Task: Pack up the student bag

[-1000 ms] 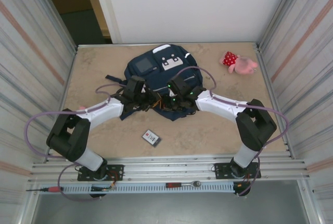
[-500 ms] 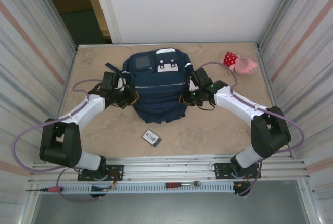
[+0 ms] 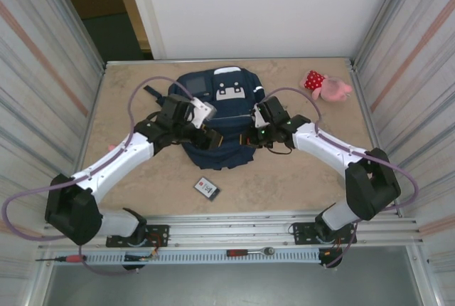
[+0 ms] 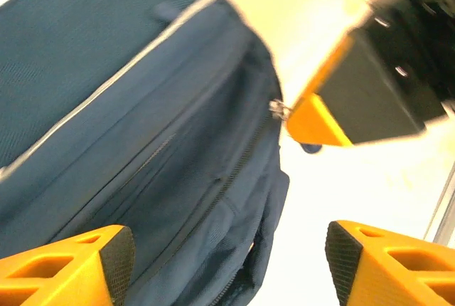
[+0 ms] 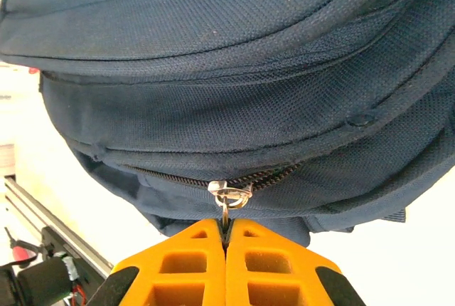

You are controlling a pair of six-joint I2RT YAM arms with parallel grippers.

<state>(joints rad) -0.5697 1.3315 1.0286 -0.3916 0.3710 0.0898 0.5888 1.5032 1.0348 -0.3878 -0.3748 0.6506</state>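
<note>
Zipper pinched
My right gripper (image 5: 226, 229) clamps the student bag's (image 5: 213, 71) zipper pull (image 5: 229, 193); my left gripper (image 4: 227, 256) gapes empty above.

Beige worktop (image 3: 284, 178), stone-patterned. Lying directly on it: navy student bag (image 3: 226, 107) at centre rear; pink plush toy (image 3: 328, 87) at far right; small flat white card (image 3: 206, 188) near front, apart from bag.

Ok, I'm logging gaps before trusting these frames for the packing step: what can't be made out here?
- Inside of the student bag, top view: covered by its own fabric.
- End of the zip pull, right wrist view: it vanishes between the shut right fingers.
- Face of the small card, top view: too small to read.
- Left wrist view: blur smears the bag's zip detail.
</note>
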